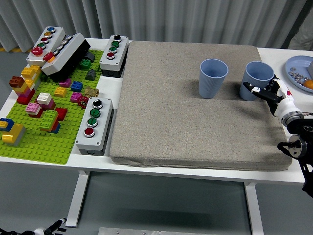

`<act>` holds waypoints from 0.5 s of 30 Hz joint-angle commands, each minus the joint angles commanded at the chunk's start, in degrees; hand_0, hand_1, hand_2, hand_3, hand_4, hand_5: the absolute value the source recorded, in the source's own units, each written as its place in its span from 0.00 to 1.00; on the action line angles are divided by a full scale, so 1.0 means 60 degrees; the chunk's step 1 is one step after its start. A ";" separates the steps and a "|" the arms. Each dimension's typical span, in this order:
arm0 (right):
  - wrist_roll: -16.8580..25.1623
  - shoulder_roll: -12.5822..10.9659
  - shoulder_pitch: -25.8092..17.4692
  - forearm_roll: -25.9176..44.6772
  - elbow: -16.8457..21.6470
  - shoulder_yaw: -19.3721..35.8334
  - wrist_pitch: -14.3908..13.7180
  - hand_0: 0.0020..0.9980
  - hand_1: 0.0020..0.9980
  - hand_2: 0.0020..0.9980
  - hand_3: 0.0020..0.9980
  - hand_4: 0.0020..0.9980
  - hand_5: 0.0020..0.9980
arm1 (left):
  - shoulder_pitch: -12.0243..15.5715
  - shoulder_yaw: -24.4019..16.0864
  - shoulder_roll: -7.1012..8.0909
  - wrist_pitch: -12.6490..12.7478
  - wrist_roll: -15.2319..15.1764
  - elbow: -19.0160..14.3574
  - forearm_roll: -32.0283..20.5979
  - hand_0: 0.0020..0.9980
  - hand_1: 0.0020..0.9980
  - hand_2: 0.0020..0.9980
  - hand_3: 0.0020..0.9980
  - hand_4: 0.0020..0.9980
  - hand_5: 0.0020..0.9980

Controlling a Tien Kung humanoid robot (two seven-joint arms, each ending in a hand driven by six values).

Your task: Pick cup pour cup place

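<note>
Two blue cups stand upright on the grey mat (190,132). One cup (212,77) is at the middle back. The other cup (257,80) is to its right, near the mat's right edge. My right hand (265,93) comes in from the right and sits right against that cup's front right side, fingers spread around its lower wall but not closed on it. The left hand shows only as fingertips at the bottom left corner (46,228), below the table.
A green baseplate (34,142) with several coloured bricks lies at the left. Grey button boxes stand by the mat's left edge (94,125) and at the back left (114,55). A blue plate (298,68) with small items sits at the far right.
</note>
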 joint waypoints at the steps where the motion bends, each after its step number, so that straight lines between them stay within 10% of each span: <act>1: 0.0009 0.0024 0.0040 -0.0007 -0.0042 -0.0026 -0.0007 1.00 0.96 1.00 1.00 0.86 0.31 | 0.0000 -0.0007 0.0001 -0.0002 0.0005 0.0000 0.0017 0.82 0.83 0.88 0.81 0.64 1.00; 15: 0.0028 0.0076 0.0373 0.0024 -0.0314 -0.0034 0.0004 1.00 0.96 1.00 1.00 0.86 0.31 | -0.0081 0.0026 0.0007 0.0014 -0.0014 0.0000 -0.0017 0.82 0.83 0.88 0.81 0.64 1.00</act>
